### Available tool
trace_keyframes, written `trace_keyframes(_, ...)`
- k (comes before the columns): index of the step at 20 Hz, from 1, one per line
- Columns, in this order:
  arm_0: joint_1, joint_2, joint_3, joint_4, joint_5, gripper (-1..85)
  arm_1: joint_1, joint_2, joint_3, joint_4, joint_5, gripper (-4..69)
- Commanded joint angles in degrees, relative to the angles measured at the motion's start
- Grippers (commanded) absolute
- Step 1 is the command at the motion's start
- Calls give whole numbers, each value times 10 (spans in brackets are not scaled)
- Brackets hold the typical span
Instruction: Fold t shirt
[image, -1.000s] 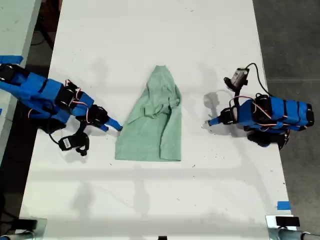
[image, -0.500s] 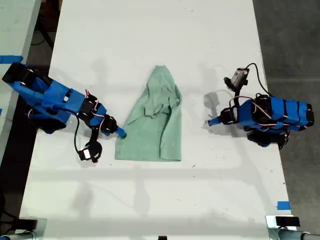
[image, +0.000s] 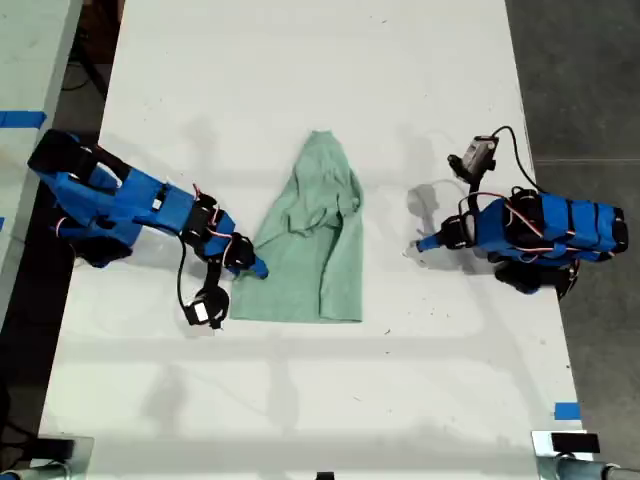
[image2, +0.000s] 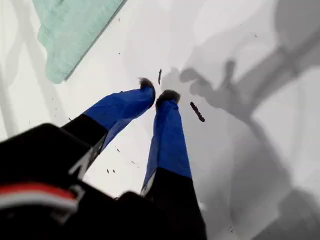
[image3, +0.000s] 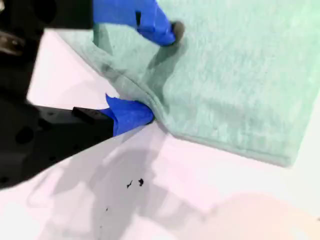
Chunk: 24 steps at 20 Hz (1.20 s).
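Pale mint t shirt (image: 310, 240) lies mid-table (image: 300, 80), already bunched and partly folded, narrow end toward exterior view's top; fold looks unfinished. My second gripper (image3: 157, 75), jaws apart, straddles shirt's side edge, one finger above cloth, one at table level. My first gripper (image2: 156, 96), tips nearly together, empty, rests on bare table well apart from shirt. Open table all round.

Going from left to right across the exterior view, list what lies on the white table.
My second hand at the shirt's edge → the t shirt → my first hand, apart from the shirt, over the bare table.
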<state>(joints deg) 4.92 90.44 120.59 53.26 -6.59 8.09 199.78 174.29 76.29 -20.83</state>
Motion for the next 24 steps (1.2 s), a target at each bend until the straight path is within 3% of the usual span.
trace_keyframes(1, -13, -93, -78, 18, 1, -1, 0, 8, 38, 2, -1, 41)
trace_keyframes(12, 5, -153, -363, 332, -62, -1, 0, 8, 38, 2, -1, 42)
trace_keyframes(15, 7, -155, -440, 354, -53, -1, 0, 8, 38, 2, -1, 42)
trace_keyframes(24, -28, -200, -590, 336, -39, -2, 0, 8, 38, 2, -2, 41)
